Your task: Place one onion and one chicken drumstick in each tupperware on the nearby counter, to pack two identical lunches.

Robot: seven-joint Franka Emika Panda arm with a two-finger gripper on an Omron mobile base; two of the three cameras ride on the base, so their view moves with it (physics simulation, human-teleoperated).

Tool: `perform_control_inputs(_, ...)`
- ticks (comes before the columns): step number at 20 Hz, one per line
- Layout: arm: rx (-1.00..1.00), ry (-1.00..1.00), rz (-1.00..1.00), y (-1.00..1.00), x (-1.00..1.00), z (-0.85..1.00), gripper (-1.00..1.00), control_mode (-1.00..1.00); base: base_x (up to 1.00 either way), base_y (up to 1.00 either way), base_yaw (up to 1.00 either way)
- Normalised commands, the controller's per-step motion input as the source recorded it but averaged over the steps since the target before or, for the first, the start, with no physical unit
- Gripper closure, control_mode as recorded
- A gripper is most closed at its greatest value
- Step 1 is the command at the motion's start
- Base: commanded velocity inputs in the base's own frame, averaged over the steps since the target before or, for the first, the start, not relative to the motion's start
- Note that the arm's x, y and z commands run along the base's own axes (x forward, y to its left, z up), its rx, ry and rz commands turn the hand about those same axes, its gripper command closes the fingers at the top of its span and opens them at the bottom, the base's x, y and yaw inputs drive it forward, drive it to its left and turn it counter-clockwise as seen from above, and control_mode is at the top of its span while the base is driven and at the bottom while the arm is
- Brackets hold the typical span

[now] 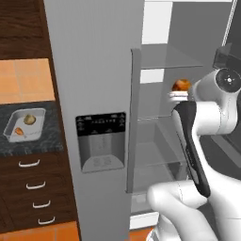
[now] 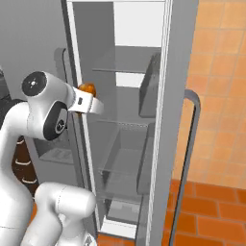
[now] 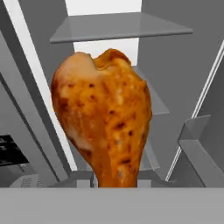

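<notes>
My gripper [image 1: 180,93] is shut on a glazed orange-brown chicken drumstick [image 1: 181,85], held up in front of the open fridge's middle shelves. In the hand view that drumstick [image 3: 105,118] stands meaty end up between my fingertips. From the right it [image 2: 87,89] shows just above the white hand [image 2: 89,103]. Far left, on the dark speckled counter [image 1: 47,141], a pale grey tupperware [image 1: 9,128] holds a tan onion [image 1: 29,119] and another drumstick [image 1: 19,132].
The closed grey fridge door with its dispenser panel [image 1: 101,141] stands between the open shelves and the counter. Glass shelves [image 3: 118,26] and door bins [image 3: 201,144] line the open fridge. An open door with a long handle [image 2: 192,144] is at right. Drawers [image 1: 35,188] sit below the counter.
</notes>
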Motion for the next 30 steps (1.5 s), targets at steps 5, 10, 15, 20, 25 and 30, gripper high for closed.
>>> perform_control_inputs(5,0.00,0.00,0.00,0.00,0.00,0.00,1.00,1.00,-0.01,0.99,0.29)
perform_control_inputs(10,0.00,0.00,0.00,0.00,0.00,0.00,1.00,1.00,0.36,1.00,0.44)
perform_control_inputs(15,0.00,0.00,0.00,0.00,0.00,0.00,1.00,1.00,0.58,1.00,0.42)
perform_control_inputs(20,0.00,0.00,0.00,0.00,0.00,0.00,1.00,1.00,0.93,1.00,0.26)
perform_control_inputs(25,0.00,0.00,0.00,0.00,0.00,0.00,1.00,1.00,1.00,1.00,0.07)
perform_control_inputs(30,0.00,0.00,0.00,0.00,0.00,0.00,1.00,1.00,0.90,1.00,0.00)
